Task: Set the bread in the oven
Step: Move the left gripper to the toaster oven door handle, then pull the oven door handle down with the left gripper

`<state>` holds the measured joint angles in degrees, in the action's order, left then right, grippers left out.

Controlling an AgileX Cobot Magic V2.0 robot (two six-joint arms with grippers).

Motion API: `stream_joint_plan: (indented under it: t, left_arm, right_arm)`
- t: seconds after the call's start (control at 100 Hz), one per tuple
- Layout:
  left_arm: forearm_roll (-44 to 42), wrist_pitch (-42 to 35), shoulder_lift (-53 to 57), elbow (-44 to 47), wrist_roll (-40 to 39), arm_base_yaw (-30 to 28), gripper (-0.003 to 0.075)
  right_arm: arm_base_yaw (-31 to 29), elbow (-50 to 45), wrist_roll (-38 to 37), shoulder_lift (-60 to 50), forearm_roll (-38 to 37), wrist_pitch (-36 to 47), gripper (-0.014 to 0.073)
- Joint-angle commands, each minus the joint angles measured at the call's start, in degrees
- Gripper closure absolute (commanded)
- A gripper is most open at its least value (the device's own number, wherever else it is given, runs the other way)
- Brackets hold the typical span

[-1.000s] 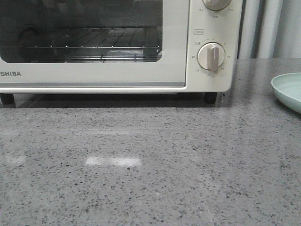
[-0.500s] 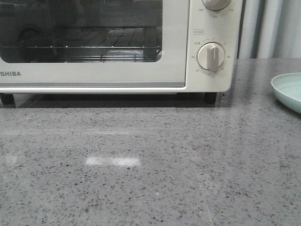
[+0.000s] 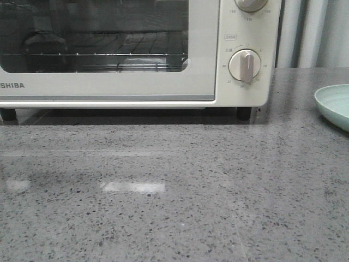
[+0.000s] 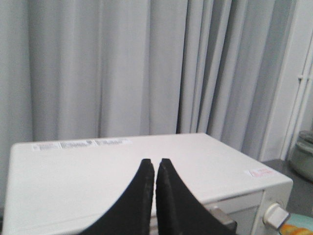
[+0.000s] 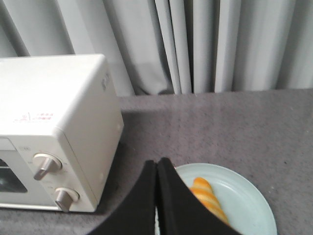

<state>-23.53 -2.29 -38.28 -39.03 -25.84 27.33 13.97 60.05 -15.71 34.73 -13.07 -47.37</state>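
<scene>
Counter (image 3: 180, 202): grey speckled stone, polished, with a pale strip of reflected light on it and a faint mirror of the oven's lower edge. Behind the counter hang pale grey curtains (image 5: 205, 44) in vertical folds; they fill the background in both wrist views. Oven (image 3: 136, 54): cream-white, smooth box with rounded corners, on short dark feet at the back of the counter. Door shut, large glass window, wire rack (image 3: 109, 54) visible through it, nothing discernible on the rack. Two round beige dials stacked at the right of the door; lower dial (image 3: 244, 65) has a raised bar grip pointing down, small printed marks around it. Part of the brand lettering shows at the door's lower left. Top of the oven is flat and plain, with small printed labels. Pale green bowl (image 5: 244, 196): shallow, round, matt, on the counter to the right of the oven and apart from it; only its rim enters the front view. Bread (image 5: 208, 196): lies inside the bowl, golden-orange with pale cream stripes, tapered end, partly hidden by the right claw. Left claw (image 4: 155, 164): black, curved fingers pressed tip to tip, closed on nothing, held above the oven's top. Right claw (image 5: 157, 164): same shape, tips together, closed and empty, above the near-left rim of the bowl.
</scene>
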Motion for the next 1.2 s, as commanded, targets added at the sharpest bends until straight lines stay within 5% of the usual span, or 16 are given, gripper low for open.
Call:
stream_joint_plan:
  t: [0.0,0.49,1.19]
  left_arm:
    - [2.14,-1.03,-3.02,-3.16,-0.53,2.47,0.0741]
    - [4.83,12.2,-17.95,-16.18,-0.53,6.13,0.0741]
    - [10.1,24.31,-25.42,-16.63,5.8,6.15,0.0741]
  right_arm:
    - [-0.07,4.34,1.31,2.53,-0.68,-1.15,0.0669]
    - [-0.07,6.66,1.41,3.76,-0.68,-2.49,0.0669]
    - [-0.07,6.66,1.41,3.76,-0.68,-2.49,0.0669]
